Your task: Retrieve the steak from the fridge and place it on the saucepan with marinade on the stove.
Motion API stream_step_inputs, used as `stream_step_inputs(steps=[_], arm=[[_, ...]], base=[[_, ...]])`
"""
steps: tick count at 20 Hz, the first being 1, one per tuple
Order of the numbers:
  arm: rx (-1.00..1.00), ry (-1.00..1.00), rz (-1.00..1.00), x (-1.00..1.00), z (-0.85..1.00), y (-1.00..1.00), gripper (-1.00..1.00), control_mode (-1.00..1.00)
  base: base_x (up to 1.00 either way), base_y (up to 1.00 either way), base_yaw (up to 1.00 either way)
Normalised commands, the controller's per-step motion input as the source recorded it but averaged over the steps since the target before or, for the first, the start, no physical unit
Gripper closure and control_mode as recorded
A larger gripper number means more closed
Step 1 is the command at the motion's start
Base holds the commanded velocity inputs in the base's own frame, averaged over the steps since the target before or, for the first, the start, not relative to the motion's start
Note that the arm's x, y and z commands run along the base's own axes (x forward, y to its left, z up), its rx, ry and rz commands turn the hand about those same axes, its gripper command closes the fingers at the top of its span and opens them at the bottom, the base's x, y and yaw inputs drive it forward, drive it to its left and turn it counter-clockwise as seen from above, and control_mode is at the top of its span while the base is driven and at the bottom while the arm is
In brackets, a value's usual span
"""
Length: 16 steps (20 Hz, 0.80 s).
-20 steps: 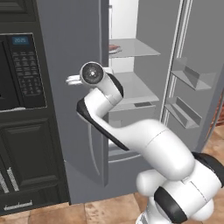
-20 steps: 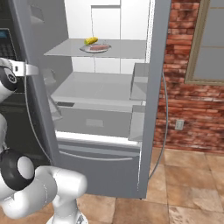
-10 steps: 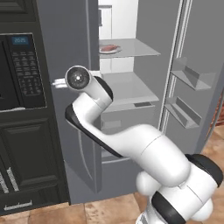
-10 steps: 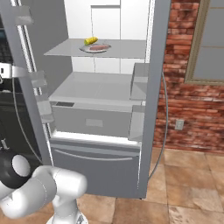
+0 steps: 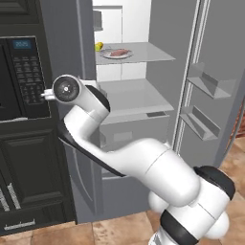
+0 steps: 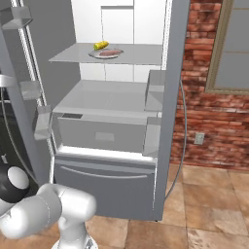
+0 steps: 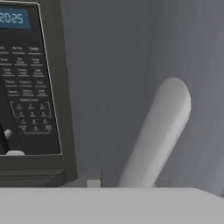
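Note:
The fridge [image 5: 143, 91] stands with both doors open. On its upper shelf the steak [image 5: 119, 51] lies pinkish-red on a small plate [image 6: 104, 56]; the steak [image 6: 113, 51] shows clearly from the right too. My gripper [image 5: 47, 94] is at the outer face of the left door [image 5: 67, 33], well left of and below the steak. In the hand view the grey door handle [image 7: 157, 135] runs down to the bottom centre where my hidden fingertips sit, shut on it. The saucepan, marinade and stove are out of view.
A black built-in microwave with a keypad [image 5: 28, 76] stands directly left of the fridge, close to my hand; its keypad [image 7: 26, 100] is near. A yellow item [image 6: 100, 45] lies beside the plate. The right door [image 5: 210, 81] carries bins. A brick wall [image 6: 214, 121] lies right.
My hand has swung left toward the microwave, and the left fridge door has opened wider with it. The steak and plate have stayed put.

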Motion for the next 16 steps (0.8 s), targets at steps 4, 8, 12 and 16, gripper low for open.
stream_step_inputs(steps=[4,8,12,16], arm=[[0.0,0.0,0.0,0.0,0.0,0.01,-1.0,-1.0],[0.0,0.0,0.01,-0.01,0.0,0.0,-1.0,-1.0],[0.0,0.0,0.05,-0.31,0.06,-0.01,-1.0,-1.0],[0.0,-0.04,0.11,-0.4,0.1,-0.44,-1.0,-1.0]], base=[[0.0,0.0,0.0],[0.0,0.0,0.0],[0.0,0.0,0.0],[0.0,0.0,0.0]])
